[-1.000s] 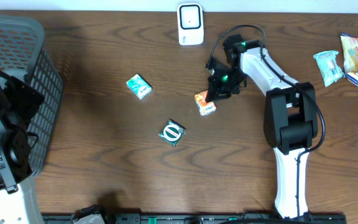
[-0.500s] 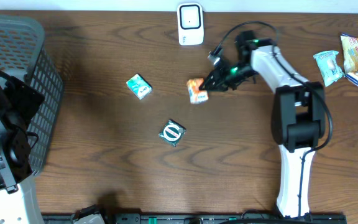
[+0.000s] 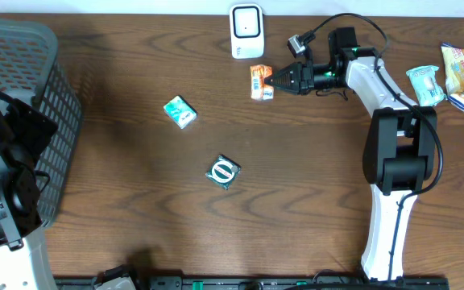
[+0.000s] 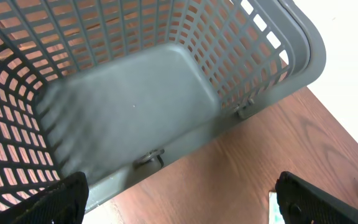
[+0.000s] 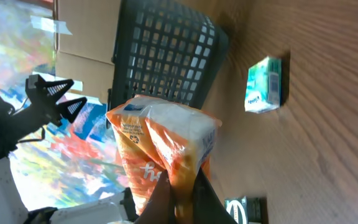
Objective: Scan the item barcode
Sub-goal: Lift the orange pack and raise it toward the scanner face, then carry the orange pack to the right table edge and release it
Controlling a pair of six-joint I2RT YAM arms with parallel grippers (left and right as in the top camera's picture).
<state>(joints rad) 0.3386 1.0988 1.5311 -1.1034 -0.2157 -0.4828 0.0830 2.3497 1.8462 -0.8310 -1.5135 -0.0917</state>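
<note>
Right fingers (image 3: 285, 79) are clamping the orange snack packet (image 3: 259, 82) by one edge near the white scanner (image 3: 246, 31); left fingers (image 4: 61, 199) are standing wide apart.

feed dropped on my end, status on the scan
Right tool shut on orange packet, close to the scanner. Left tool open, over the grey basket. Nothing between packet and scanner.
</note>
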